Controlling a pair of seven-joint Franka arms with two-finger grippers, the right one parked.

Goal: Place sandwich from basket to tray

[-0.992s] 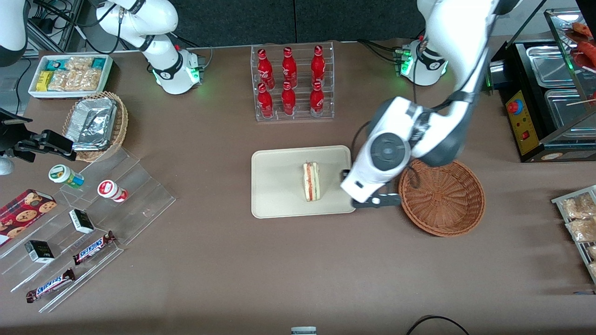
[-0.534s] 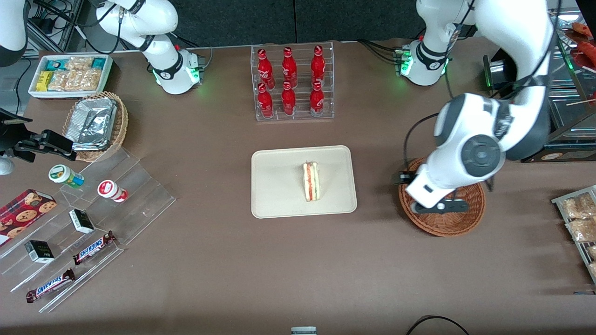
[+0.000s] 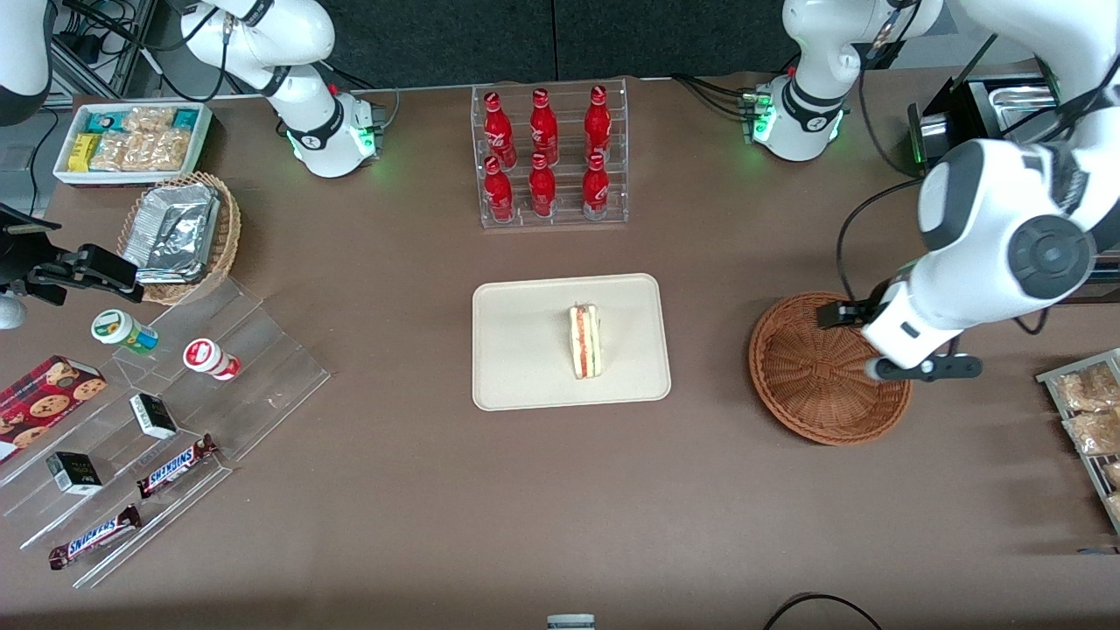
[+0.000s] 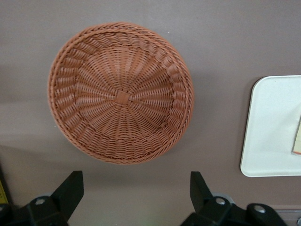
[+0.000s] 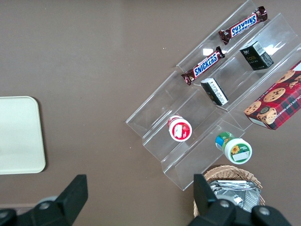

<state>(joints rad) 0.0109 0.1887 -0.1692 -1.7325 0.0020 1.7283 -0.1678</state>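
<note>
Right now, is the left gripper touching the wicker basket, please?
Apart: the left wrist view shows the open gripper with bare table between its fingertips and the empty basket.

The left arm's black two-finger gripper (image 3: 923, 367) is now at the right side of the front view, over the edge of the round reddish-brown wicker basket (image 3: 814, 385) toward the working arm's end of the table. One second ago it was at the right edge of the cream rectangular tray (image 3: 525, 350), and half a second ago above the basket's middle. Its fingers (image 4: 70, 188) are spread apart and carry nothing.
</note>
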